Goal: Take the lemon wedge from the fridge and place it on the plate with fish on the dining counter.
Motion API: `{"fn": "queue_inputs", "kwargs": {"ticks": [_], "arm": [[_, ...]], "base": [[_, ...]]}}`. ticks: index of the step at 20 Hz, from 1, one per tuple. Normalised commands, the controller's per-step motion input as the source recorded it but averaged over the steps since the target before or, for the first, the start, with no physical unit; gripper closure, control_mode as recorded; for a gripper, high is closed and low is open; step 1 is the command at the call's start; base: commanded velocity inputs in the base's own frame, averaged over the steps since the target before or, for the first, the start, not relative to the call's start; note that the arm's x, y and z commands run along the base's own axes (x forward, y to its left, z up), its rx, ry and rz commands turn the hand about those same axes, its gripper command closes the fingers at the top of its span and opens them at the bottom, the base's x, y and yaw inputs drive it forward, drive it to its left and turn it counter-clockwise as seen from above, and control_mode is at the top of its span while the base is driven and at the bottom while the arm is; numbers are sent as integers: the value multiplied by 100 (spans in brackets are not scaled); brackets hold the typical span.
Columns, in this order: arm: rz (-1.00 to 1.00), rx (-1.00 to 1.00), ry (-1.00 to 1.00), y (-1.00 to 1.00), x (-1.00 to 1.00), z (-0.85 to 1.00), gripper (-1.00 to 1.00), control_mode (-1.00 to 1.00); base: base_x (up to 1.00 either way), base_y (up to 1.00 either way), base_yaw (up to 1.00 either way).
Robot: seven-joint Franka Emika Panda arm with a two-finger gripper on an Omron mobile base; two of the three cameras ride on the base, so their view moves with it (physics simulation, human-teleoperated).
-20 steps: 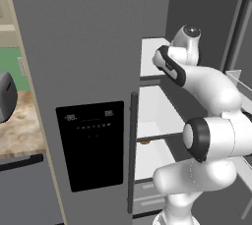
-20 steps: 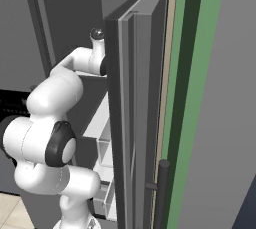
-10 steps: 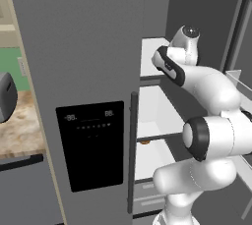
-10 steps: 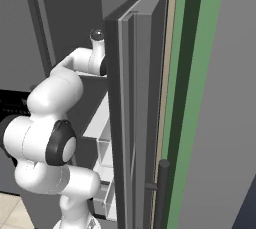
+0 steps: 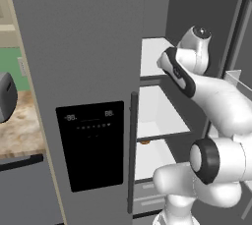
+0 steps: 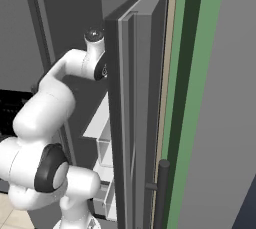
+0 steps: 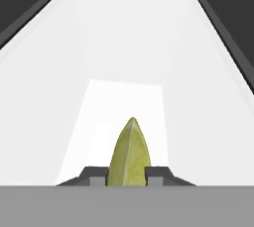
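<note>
Left base view: the fridge (image 5: 83,71) is a tall grey matte block, its left door shut and the right side open. A glossy black dispenser panel (image 5: 93,143) sits at 7 o'clock on the shut door; its top carries pale digits that look like "88" twice, too small to read surely, with a row of faint icons below. A long dark handle (image 5: 133,150) runs down the door's edge. Inside, flat white shelves (image 5: 160,116) stack one above another, and a small brown item (image 5: 144,142) lies on a lower one. The smooth white arm (image 5: 216,106) with dark joints reaches up to the top shelf at 1 o'clock. At 9 o'clock a marbled brown countertop (image 5: 19,130) holds a rounded grey appliance (image 5: 6,96).

Right base view: the open door (image 6: 135,118) stands edge-on at centre, ribbed grey, with white bins (image 6: 102,145) on its inner side. The arm's wrist disappears behind it at 11 o'clock. A green wall strip (image 6: 192,98) runs at 3 o'clock.

Hand view: the lemon wedge (image 7: 129,155) is a matte yellow-green pointed sliver with 1 sharp ridge, tip at 12 o'clock. It stands between the 2 dark fingertips (image 7: 97,176) of the gripper (image 7: 127,178), which close narrowly against its sides, over the white shelf.
</note>
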Motion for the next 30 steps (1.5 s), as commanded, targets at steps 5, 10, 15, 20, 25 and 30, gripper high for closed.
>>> {"fn": "queue_inputs", "kwargs": {"ticks": [5, 10, 15, 20, 25, 30], "arm": [[-4, 9, -10, 0, -100, 28, 100, -100], [-5, 9, -12, 0, -100, 33, 100, -100], [0, 2, -1, 6, -100, 1, 100, -100], [0, 0, 0, 27, -100, -5, 100, -100], [0, -1, 0, 44, -100, 1, 100, -100], [11, -9, 0, 63, -100, -9, 100, -100]], "base": [[0, 0, 0], [0, 0, 0], [0, 0, 0], [0, 0, 0], [0, 0, 0], [0, 0, 0]]}}
